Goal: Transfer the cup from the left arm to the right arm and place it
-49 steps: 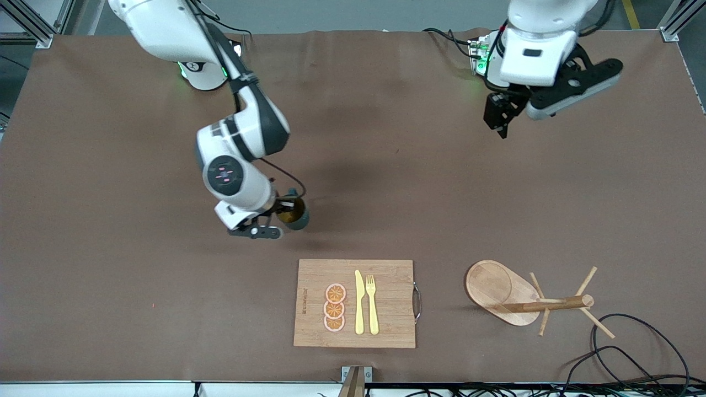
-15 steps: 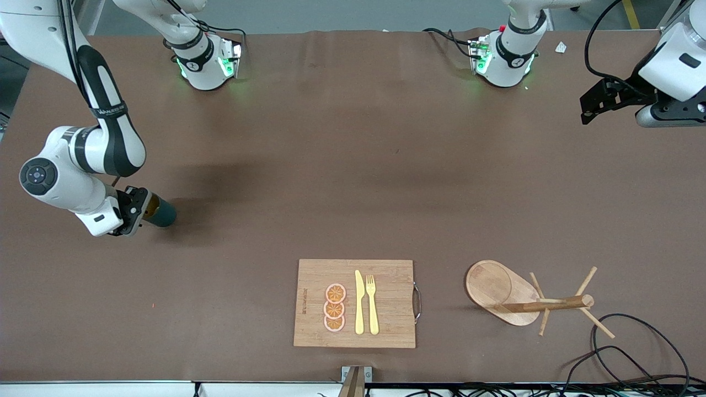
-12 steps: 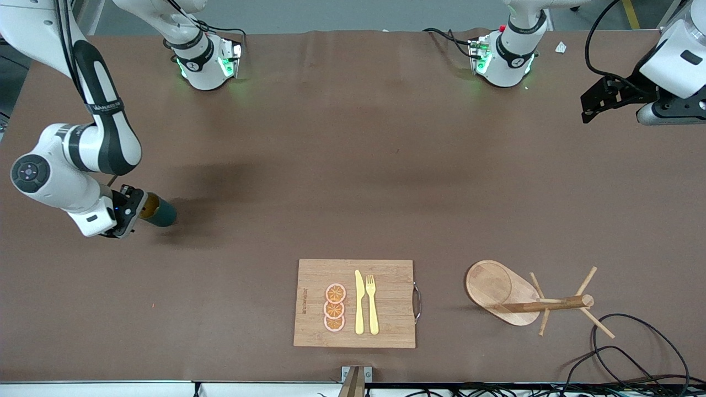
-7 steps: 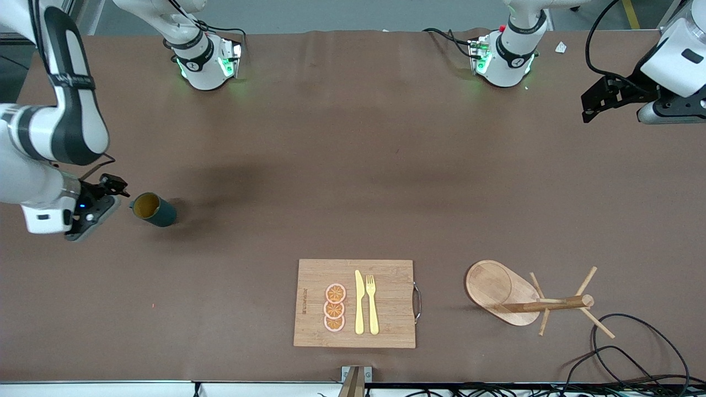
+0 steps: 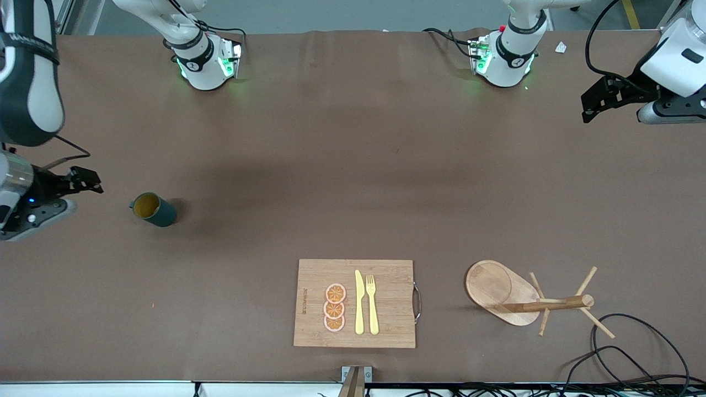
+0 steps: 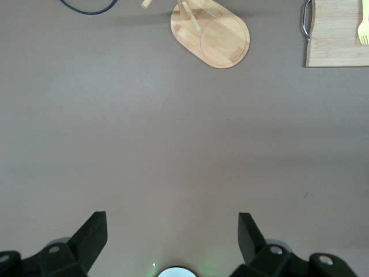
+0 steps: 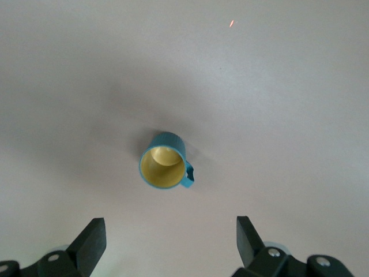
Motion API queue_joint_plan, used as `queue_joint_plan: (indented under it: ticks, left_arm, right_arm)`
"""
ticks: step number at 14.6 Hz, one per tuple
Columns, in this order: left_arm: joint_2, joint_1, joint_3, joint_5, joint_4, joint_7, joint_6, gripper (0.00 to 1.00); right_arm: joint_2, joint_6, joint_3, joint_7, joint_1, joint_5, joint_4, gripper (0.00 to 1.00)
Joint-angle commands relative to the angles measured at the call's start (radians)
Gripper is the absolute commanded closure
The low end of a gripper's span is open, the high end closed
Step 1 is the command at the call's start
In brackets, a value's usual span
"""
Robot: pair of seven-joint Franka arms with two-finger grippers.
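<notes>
Front view: the right gripper [image 5: 83,179] has let go of the cup [image 5: 153,209] and pulled away, fingers wide. The cup stands upright on the bench [image 5: 353,165], well apart from the cutting board [image 5: 386,325]. Placement looks done. The left gripper [image 5: 598,105] waits, fingers wide.

The whole table [image 5: 353,165] is taken in from a high camera facing the two arm bases along the top of the frame, with the cup [image 5: 153,209] at centre-left and the cutting board [image 5: 356,303] and peg rack [image 5: 529,298] low in the frame. From the left wrist, bare table is looked down on from well above, and the rack [image 6: 210,34] and board corner [image 6: 337,32] are shared with the front view. From the right wrist, the cup [image 7: 164,167] is seen nearly straight down, at closer range, and is shared likewise.
</notes>
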Motion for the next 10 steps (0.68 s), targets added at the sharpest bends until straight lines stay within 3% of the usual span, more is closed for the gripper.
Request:
queue_joint_plan:
  ticks: [1, 4, 10]
  left_arm:
    - [-0.011, 0.005, -0.004, -0.008, -0.004, 0.002, 0.006, 0.0]
    - [-0.008, 0.006, -0.004, -0.013, 0.001, 0.003, 0.006, 0.0]
    - [-0.011, 0.006, -0.004, -0.018, -0.01, -0.09, 0.001, 0.0]
  right_arm:
    - [0.032, -0.099, 0.002, 0.015, -0.024, 0.045, 0.113, 0.0]
    - [0.027, -0.139, 0.001, 0.053, -0.033, 0.105, 0.124, 0.0]
    - [-0.048, -0.225, 0.007, 0.335, -0.009, 0.093, 0.121, 0.0]
